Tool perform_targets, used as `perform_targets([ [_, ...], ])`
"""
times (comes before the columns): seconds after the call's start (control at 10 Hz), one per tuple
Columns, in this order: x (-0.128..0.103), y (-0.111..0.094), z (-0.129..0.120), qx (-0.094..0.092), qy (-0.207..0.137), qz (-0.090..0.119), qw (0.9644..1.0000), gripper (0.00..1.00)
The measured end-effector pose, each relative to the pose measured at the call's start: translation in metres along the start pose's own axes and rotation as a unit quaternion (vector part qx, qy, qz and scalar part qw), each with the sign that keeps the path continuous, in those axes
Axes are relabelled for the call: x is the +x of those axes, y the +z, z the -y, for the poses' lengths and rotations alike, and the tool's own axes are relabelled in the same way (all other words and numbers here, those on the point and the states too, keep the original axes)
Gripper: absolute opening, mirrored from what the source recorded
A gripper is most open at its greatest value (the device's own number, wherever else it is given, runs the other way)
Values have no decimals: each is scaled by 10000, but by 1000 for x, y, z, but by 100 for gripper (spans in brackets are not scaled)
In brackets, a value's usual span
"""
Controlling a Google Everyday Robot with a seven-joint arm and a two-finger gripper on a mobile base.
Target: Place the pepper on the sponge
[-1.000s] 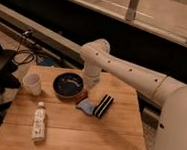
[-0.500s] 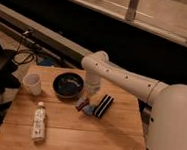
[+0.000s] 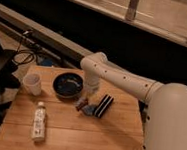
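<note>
The small dark red pepper [image 3: 79,104] is at the left edge of the blue-grey sponge [image 3: 89,110], near the middle of the wooden table [image 3: 70,137]. I cannot tell whether the pepper rests on the sponge or beside it. My gripper [image 3: 86,96] points down from the white arm, just above the pepper and sponge and right of the bowl. It is not touching the pepper.
A dark bowl [image 3: 68,84] sits left of the gripper. A black block with white stripes [image 3: 104,106] lies against the sponge's right side. A white cup [image 3: 33,84] and a lying white bottle [image 3: 39,122] are on the left. Black equipment stands off the left edge.
The arm's wrist has sunk a little toward the table over the sponge. The pepper still shows at the sponge's left edge. The other objects have not moved.
</note>
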Motion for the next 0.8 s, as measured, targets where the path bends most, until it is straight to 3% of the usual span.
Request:
perform_targets([
  [0.2, 5, 5, 2, -22, 65, -25, 10000, 44],
  [0.5, 7, 9, 5, -55, 120, -33, 9999, 74],
  [0.6, 7, 6, 5, -23, 131, -56, 9999, 79],
  [0.8, 5, -3, 7, 62, 144, -101, 9998, 78],
])
